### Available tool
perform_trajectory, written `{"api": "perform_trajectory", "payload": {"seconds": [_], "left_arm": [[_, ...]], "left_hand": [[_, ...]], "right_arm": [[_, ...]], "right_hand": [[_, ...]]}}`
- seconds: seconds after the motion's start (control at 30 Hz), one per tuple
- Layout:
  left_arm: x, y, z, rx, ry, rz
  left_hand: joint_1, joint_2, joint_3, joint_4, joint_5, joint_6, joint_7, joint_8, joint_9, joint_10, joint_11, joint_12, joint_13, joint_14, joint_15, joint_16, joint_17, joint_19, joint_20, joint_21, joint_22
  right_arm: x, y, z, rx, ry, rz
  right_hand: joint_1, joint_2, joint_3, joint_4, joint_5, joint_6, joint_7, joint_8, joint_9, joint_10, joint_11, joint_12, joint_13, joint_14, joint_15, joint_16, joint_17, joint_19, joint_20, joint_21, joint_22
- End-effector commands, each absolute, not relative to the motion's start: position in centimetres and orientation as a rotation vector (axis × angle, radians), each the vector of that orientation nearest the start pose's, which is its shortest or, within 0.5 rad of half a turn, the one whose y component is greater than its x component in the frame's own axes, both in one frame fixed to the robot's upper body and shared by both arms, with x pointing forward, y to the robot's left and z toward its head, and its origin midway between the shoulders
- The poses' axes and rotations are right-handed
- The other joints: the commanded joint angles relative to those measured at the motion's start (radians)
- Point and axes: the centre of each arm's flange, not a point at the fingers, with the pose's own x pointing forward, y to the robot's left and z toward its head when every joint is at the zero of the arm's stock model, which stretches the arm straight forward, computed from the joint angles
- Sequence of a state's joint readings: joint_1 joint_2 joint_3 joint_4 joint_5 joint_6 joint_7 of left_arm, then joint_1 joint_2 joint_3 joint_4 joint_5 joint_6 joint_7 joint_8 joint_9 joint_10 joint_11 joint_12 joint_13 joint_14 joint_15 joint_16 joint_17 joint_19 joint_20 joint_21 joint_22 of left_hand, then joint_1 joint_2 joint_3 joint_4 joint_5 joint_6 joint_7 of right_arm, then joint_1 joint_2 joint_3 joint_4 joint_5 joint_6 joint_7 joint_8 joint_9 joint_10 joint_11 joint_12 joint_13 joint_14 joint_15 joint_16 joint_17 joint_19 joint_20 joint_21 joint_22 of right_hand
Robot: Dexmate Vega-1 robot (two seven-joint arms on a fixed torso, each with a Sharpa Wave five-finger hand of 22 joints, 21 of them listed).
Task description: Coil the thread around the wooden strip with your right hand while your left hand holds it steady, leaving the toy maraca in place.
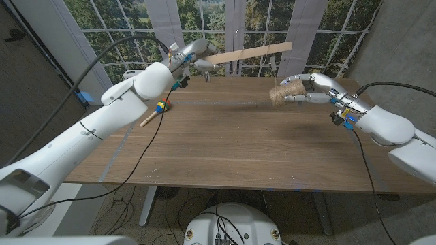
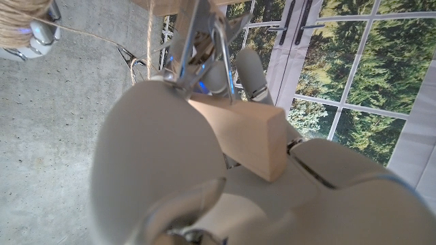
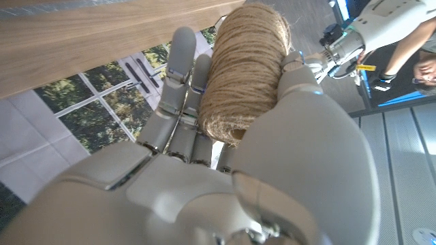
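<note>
No text, label, brand, number or sign can be read in any of the views. The small coloured tags on the robot wrists are too small and blurred to make out, and nothing is printed on the wooden strip (image 1: 248,53), the twine spool (image 3: 242,68) or the counter (image 1: 225,143).

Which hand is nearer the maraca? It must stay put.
Left. The left hand holds the strip up behind the maraca; the right hand, gripping the twine, is across the table.
</note>
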State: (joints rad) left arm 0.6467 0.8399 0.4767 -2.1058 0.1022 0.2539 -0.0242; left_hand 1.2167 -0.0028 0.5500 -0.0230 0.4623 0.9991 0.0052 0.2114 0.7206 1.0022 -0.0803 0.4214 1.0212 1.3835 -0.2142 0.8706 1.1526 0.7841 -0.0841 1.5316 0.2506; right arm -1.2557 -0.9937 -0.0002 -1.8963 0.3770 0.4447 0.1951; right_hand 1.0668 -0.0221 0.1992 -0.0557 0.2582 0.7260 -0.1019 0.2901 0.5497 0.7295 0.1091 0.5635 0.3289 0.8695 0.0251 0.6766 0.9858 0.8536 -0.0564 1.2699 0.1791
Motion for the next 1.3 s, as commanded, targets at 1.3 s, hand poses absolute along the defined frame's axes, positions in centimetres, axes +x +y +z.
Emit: {"api": "perform_trajectory", "payload": {"seconds": [1.3], "left_arm": [[50.2,17.1,17.4,1.098,-0.891,-0.203]], "left_hand": [[0.004,0.005,0.148,0.154,0.004,0.01,-0.006,-0.005,-0.001,0.011,0.0,-0.008,0.003,0.003,0.001,-0.001,0.0,0.002,-0.114,-0.002,0.006]], "right_arm": [[49.7,-27.5,16.4,-0.514,-1.143,0.389]], "right_hand": [[-0.067,0.158,0.128,0.135,-0.015,0.42,0.192,-0.022,0.015,0.356,-0.021,-0.02,0.284,0.37,-0.235,-0.002,0.006,-0.191,-0.094,0.005,0.002]]}}
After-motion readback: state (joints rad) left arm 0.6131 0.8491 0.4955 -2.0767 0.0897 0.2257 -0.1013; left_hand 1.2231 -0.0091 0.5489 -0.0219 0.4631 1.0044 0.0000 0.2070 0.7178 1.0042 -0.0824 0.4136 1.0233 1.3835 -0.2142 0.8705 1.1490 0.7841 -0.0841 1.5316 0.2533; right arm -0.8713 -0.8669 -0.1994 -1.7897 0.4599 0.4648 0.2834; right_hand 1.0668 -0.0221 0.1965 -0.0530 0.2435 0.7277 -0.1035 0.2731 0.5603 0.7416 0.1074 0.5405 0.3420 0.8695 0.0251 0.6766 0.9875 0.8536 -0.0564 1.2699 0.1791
